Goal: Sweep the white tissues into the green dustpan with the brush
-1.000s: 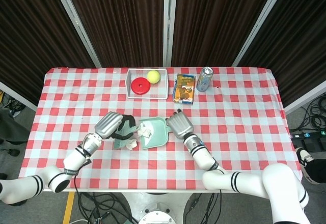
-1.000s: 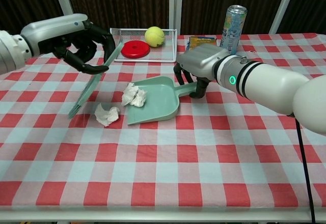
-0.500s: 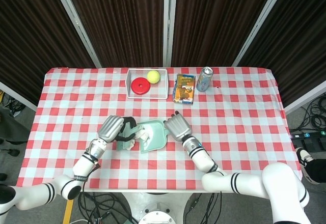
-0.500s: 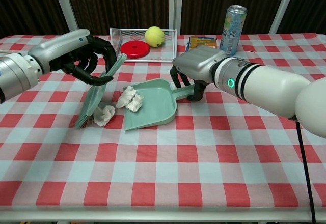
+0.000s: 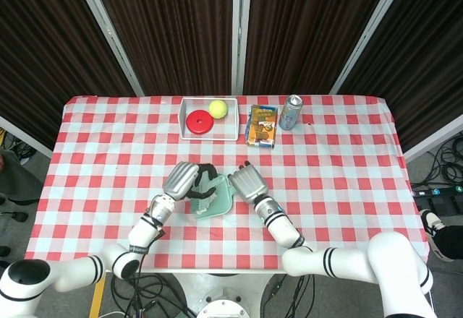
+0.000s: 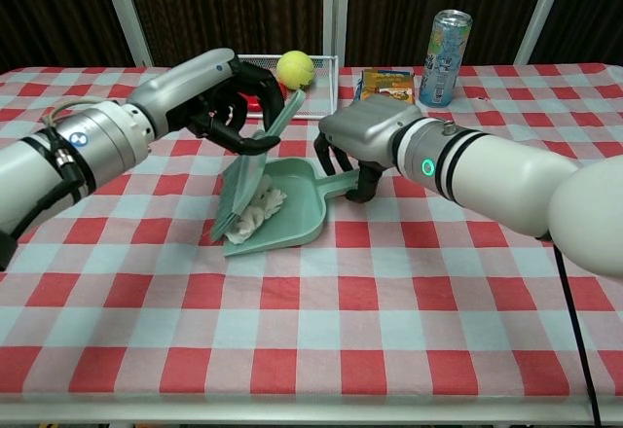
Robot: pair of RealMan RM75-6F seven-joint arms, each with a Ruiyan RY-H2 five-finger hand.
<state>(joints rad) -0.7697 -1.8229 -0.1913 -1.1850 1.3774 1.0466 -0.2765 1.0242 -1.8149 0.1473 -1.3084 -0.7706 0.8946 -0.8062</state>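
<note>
The green dustpan (image 6: 292, 216) lies on the checked table near its middle, mouth facing left; it shows partly in the head view as the dustpan (image 5: 217, 204). White tissues (image 6: 259, 206) are bunched just inside its mouth. My left hand (image 6: 234, 105) grips the pale green brush (image 6: 248, 171), whose bristles stand at the pan's mouth against the tissues. My right hand (image 6: 362, 144) holds the dustpan's handle at the pan's right end. From above, the left hand (image 5: 182, 181) and right hand (image 5: 247, 184) sit close together over the pan.
A white wire tray (image 5: 184, 126) at the back holds a red disc (image 5: 198, 121) and a yellow ball (image 6: 295, 67). To its right lie a snack box (image 5: 263, 124) and an upright drink can (image 6: 444, 43).
The left hand swept the brush rightwards, pushing the loose tissue into the dustpan's mouth with the other one. The right hand and dustpan shifted slightly left and towards me.
</note>
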